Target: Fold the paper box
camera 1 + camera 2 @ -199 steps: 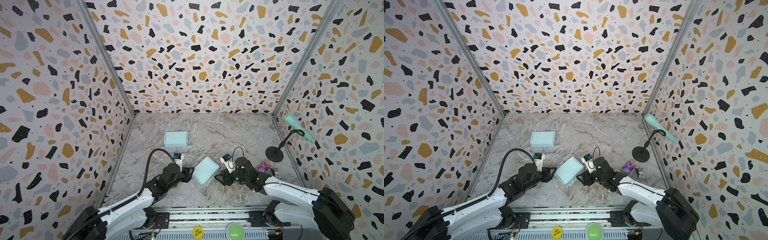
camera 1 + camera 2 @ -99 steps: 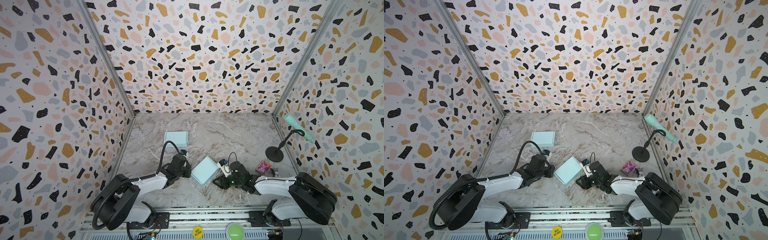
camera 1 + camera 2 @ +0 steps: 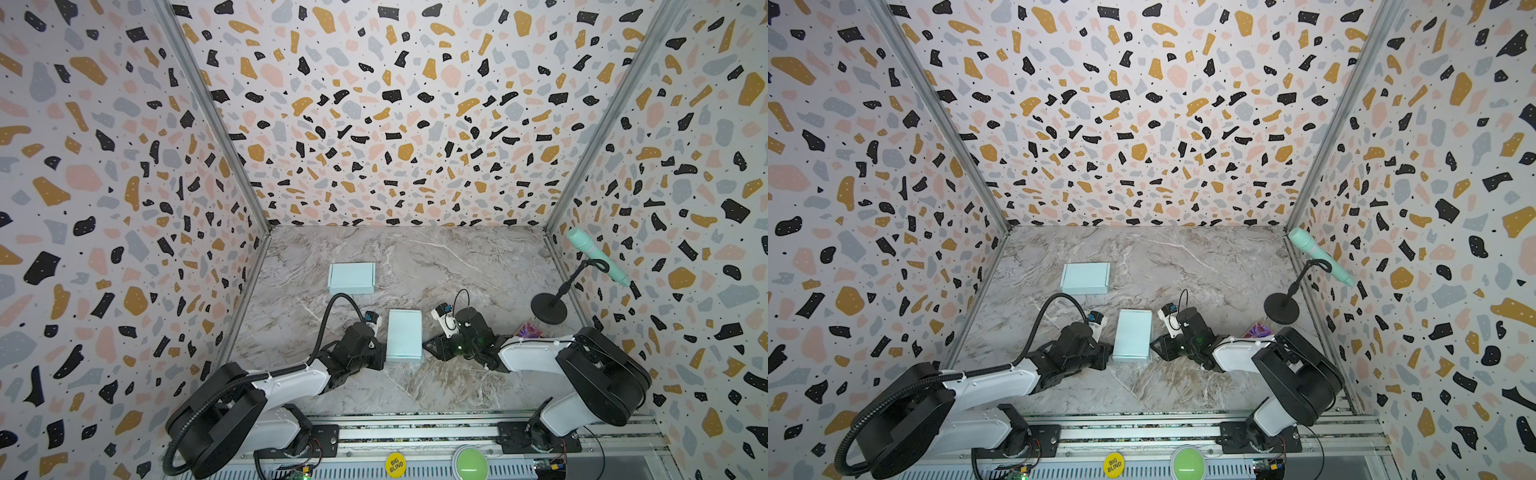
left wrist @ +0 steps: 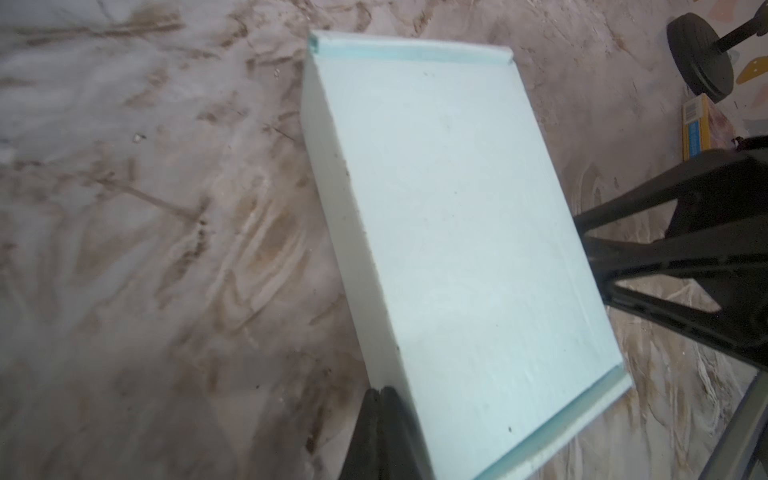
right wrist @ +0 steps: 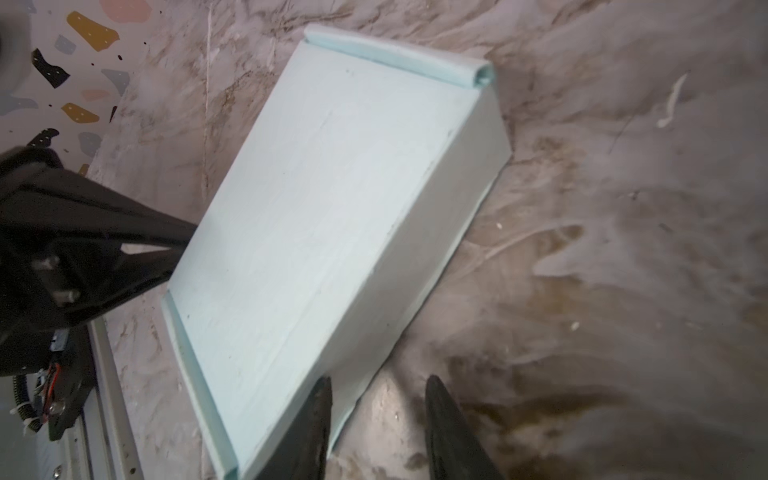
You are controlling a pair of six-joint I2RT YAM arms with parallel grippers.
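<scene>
Black fingers of the left gripper are pressed together with nothing between them, their tip against the near end of one long wall of the pale blue closed paper box. Across it, the right gripper holds its jaws a narrow way apart and empty. One of them sits just beside the opposite wall, though whether it touches is hard to tell.

The box lies flat on the grey marble-patterned tabletop, between the two grippers, near the front. It looks light and loose, so a push at one corner would likely spin or slide it rather than seat a flap. Squeezing from both sides could buckle the thin walls or pop the rolled end edges open.

On the front rail a round yellow sticker reads "BIG BLIND". Farther off, a small yellow-and-blue packet shows a barcode, its print too small to read. Behind, a second pale blue box looks unmarked.
</scene>
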